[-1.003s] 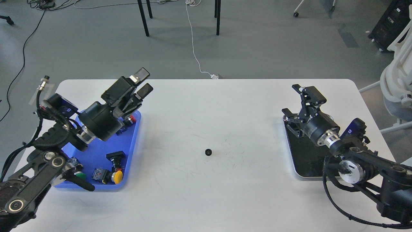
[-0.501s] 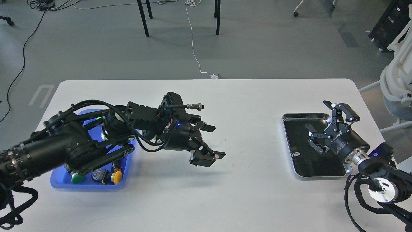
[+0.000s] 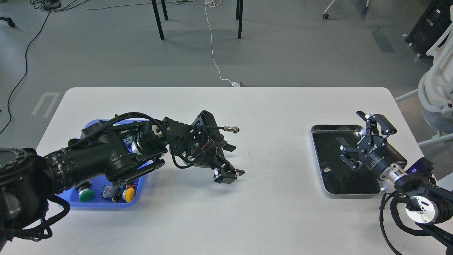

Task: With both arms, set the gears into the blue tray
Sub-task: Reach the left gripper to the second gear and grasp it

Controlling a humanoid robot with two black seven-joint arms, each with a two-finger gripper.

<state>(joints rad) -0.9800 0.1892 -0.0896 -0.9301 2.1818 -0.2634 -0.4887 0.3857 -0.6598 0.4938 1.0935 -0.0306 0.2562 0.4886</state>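
The blue tray point(image 3: 106, 204) lies at the table's left, largely covered by my left arm. My left gripper point(image 3: 233, 161) reaches out from over it to the middle of the table, low over the surface, with its two fingers spread apart and pointing right. No gear shows; the patch of table under that gripper is hidden. My right gripper point(image 3: 355, 140) hangs open over the silver-rimmed tray, with nothing between its fingers.
Push-button switches with green point(image 3: 85, 194) and yellow point(image 3: 128, 194) caps lie in the blue tray's near end. The silver-rimmed tray with black lining point(image 3: 320, 156) sits at the right. A white chair point(image 3: 439, 92) stands beyond the table's right edge.
My left arm swung from above the blue tray out to the table's middle and has now dropped lower, covering the spot where a gear lay. The right gripper drew back over the silver-rimmed tray.
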